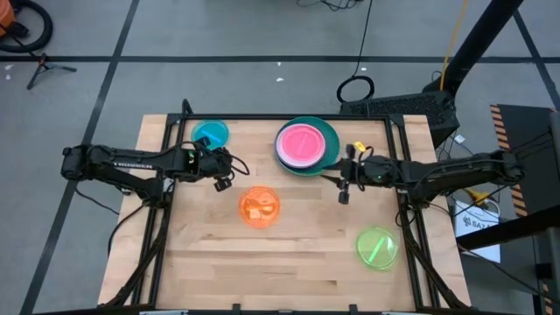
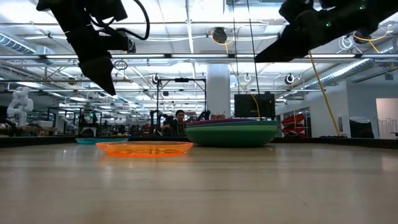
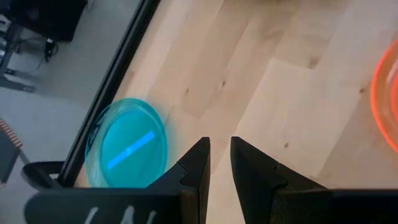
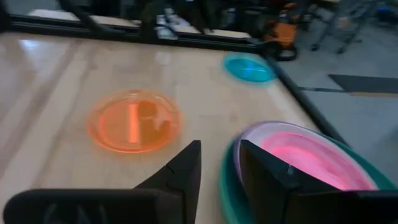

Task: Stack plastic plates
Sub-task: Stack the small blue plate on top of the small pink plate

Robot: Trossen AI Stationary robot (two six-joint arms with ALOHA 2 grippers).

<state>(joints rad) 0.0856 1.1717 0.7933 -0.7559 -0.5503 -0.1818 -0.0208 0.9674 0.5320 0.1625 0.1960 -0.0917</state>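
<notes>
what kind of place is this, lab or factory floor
Most likely a robotics lab or workshop. Beyond the wooden table, the low view shows a big open hall with ceiling strip lights, equipment racks, a white humanoid robot and a person seated at a workstation.

Pink-topped plate stack (image 1: 305,146) at table's back, blue plate (image 1: 210,135), orange plate (image 1: 260,207), lime plate (image 1: 377,248) lying apart.

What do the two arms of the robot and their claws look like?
Both arms are dark, nearly black, built of jointed segments. The left arm carries pale lettering along its side, and loose black cables loop near its wrist. The right arm has cables along it too. Each claw, left claw and right claw, has two flat, dark, wedge-shaped fingers tapering to narrow tips.
</notes>
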